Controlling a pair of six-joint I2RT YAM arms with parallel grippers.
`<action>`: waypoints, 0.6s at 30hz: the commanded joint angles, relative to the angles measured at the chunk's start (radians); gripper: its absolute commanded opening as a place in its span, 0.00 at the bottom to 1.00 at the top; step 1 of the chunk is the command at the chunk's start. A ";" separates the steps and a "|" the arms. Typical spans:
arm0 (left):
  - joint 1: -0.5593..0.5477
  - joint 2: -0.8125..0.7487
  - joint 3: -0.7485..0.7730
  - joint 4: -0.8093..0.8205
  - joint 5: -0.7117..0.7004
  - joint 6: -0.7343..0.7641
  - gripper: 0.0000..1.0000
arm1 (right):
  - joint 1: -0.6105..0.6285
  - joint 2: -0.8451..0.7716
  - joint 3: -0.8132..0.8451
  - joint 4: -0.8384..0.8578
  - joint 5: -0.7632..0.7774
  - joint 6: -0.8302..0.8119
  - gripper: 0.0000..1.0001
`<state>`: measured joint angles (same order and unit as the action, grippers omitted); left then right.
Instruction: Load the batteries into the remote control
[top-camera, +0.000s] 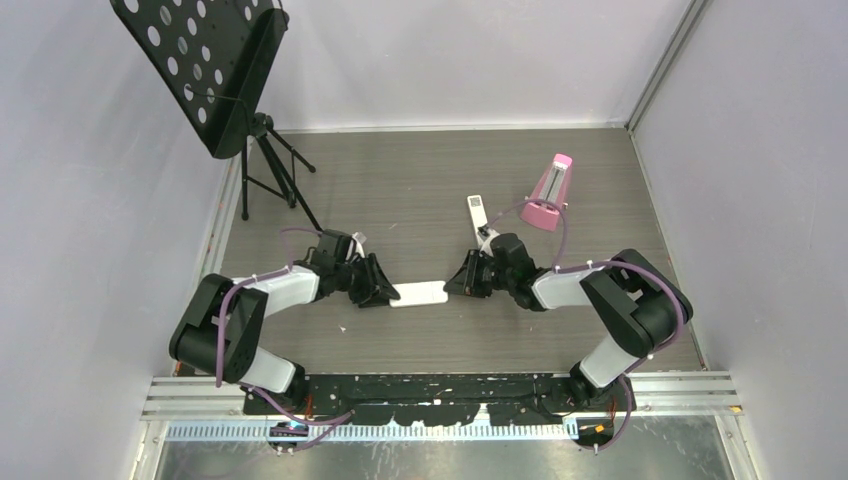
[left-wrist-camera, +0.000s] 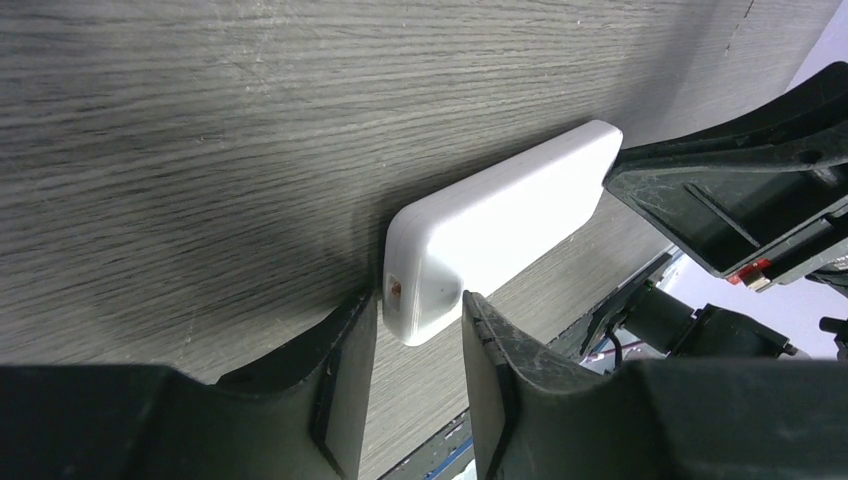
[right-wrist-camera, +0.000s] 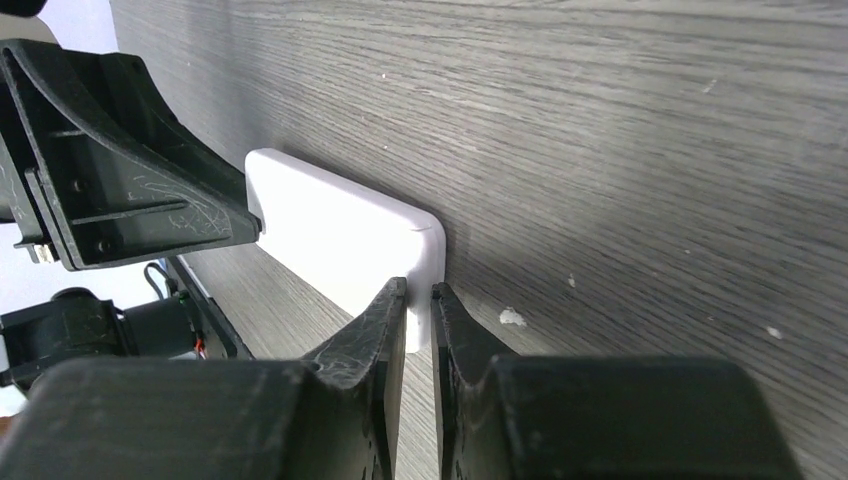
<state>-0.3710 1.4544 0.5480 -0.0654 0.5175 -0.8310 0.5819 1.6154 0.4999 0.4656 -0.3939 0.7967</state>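
Note:
The remote control (top-camera: 420, 293) lies white side up in the middle of the table, between my two grippers. My left gripper (top-camera: 392, 295) is shut on its left end; in the left wrist view the rounded end of the remote control (left-wrist-camera: 500, 230) sits between the fingertips of the left gripper (left-wrist-camera: 420, 310). My right gripper (top-camera: 452, 283) is at the other end. In the right wrist view the right gripper (right-wrist-camera: 419, 300) has its jaws pinched on the thin end edge of the remote control (right-wrist-camera: 340, 235). The batteries are out of view.
A longer slim white remote (top-camera: 476, 212) with a small screen lies just behind the right gripper. A pink wedge-shaped object (top-camera: 548, 195) stands further back right. A black music stand (top-camera: 210, 70) on a tripod fills the back left corner.

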 joint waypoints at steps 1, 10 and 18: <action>-0.002 0.024 0.010 -0.019 -0.009 0.019 0.37 | 0.037 -0.022 0.028 -0.075 0.048 -0.058 0.18; -0.008 0.067 0.002 0.027 0.028 0.006 0.24 | 0.068 0.025 0.025 -0.018 -0.018 -0.026 0.12; -0.040 0.093 0.022 0.059 0.021 -0.020 0.22 | 0.138 0.058 0.061 0.024 -0.045 -0.007 0.11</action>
<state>-0.3595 1.4960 0.5591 -0.0631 0.5575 -0.8295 0.6113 1.6299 0.5220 0.4797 -0.3630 0.7761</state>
